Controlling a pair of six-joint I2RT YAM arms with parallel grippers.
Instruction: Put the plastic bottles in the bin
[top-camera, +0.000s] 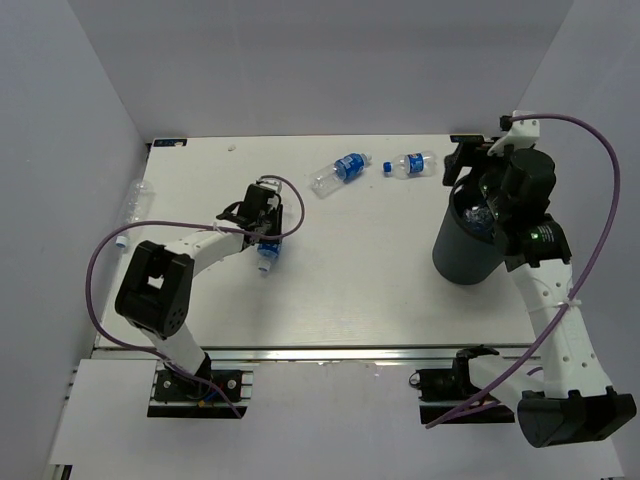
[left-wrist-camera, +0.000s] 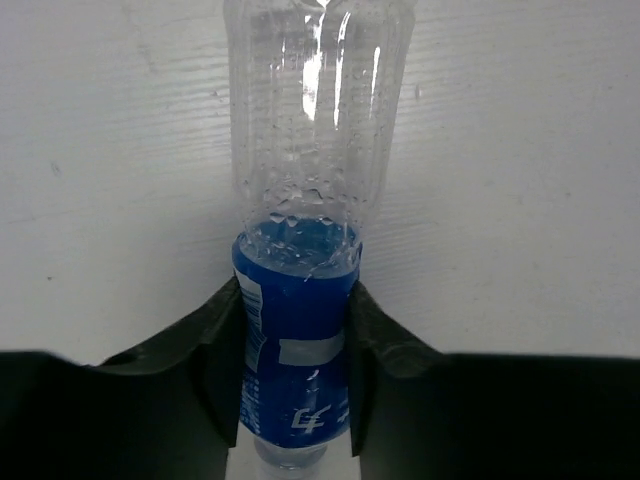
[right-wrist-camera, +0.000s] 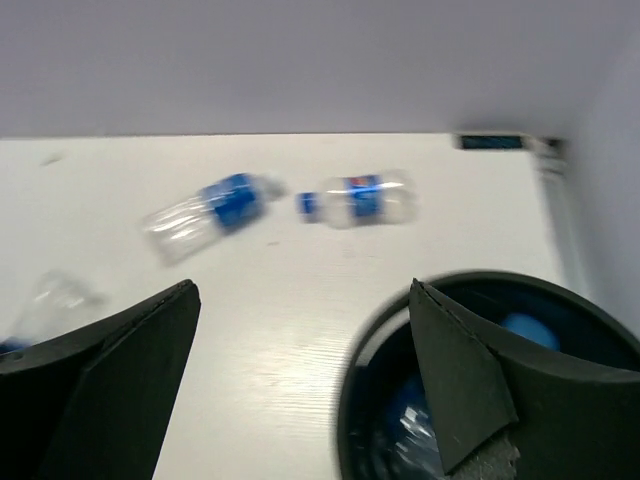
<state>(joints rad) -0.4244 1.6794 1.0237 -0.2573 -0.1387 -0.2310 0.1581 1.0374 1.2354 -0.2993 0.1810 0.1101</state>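
Left wrist view: the left tool (left-wrist-camera: 295, 350) is clamped on a held bottle (left-wrist-camera: 305, 150), gripping the blue label from both sides, with the clear body sticking out ahead over the white counter (left-wrist-camera: 520, 200). From above, that is left of centre. Near the far edge lie a tilted bottle (top-camera: 338, 171) and a second bottle (top-camera: 410, 163) just beside it, caps facing. On the right, the right tool (right-wrist-camera: 300, 300) hangs above the black bin (right-wrist-camera: 480, 280), spread wide, nothing between its fingers. Blue shows inside the bin.
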